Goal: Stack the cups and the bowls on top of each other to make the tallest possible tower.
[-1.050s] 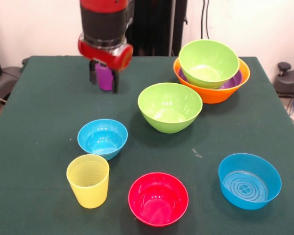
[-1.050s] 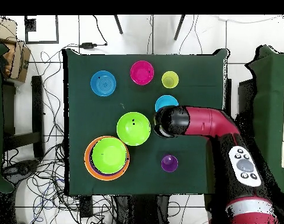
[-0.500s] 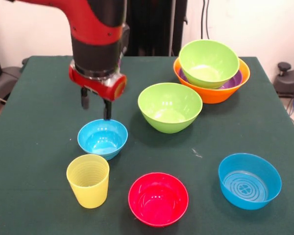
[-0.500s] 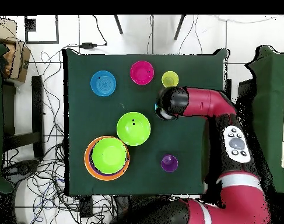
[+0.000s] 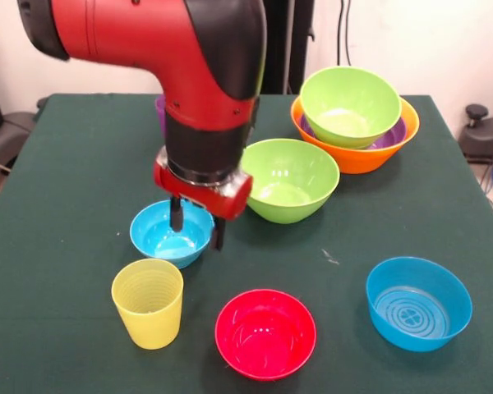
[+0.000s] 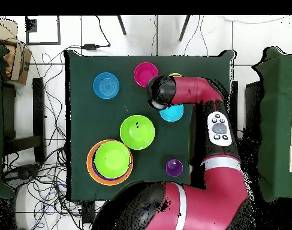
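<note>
Glossy nested tower (image 5: 355, 123), orange-based

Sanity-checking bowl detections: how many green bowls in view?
2. One green bowl sits nested in the orange bowl at the tower; the other green bowl stands alone mid-table beside the arm. A third may be hidden underneath the nested one.

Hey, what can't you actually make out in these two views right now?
Purple cup: front view, arm hides all but a sliver.
Yellow cup: overhead view, arm covers most of it.
Gripper: overhead view, hidden under the arm.
Purple bowl: both views, green bowl covers all but its rim.
</note>
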Robot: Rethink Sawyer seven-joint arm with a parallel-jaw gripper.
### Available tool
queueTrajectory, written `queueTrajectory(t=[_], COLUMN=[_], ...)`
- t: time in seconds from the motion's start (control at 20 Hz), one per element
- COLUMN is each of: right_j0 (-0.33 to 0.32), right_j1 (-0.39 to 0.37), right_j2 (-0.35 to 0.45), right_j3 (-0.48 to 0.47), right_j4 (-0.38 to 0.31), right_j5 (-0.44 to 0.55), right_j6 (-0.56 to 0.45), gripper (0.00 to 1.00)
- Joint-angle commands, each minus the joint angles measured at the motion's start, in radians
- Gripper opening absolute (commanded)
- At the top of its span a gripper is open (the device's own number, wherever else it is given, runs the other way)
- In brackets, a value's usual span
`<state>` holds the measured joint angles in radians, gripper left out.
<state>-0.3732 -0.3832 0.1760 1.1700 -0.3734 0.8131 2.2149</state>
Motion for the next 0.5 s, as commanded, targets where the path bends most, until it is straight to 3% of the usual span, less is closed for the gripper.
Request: queueTrajectory(t=[0.05,0.2,0.5], right_j0=[0.005,-0.003,-0.024], right_j1=[0.097,0.085,0.074], right_j2=[0.048,0.050,0.045], right_j3=[-0.130,-0.131,-0.088], right_j4=[-0.003,0.004,-0.005], right_j5=[0.063,0.089,0.050], right_j6=[-0.063,-0.091,-0.111], gripper=[1.00,1.00,1.00])
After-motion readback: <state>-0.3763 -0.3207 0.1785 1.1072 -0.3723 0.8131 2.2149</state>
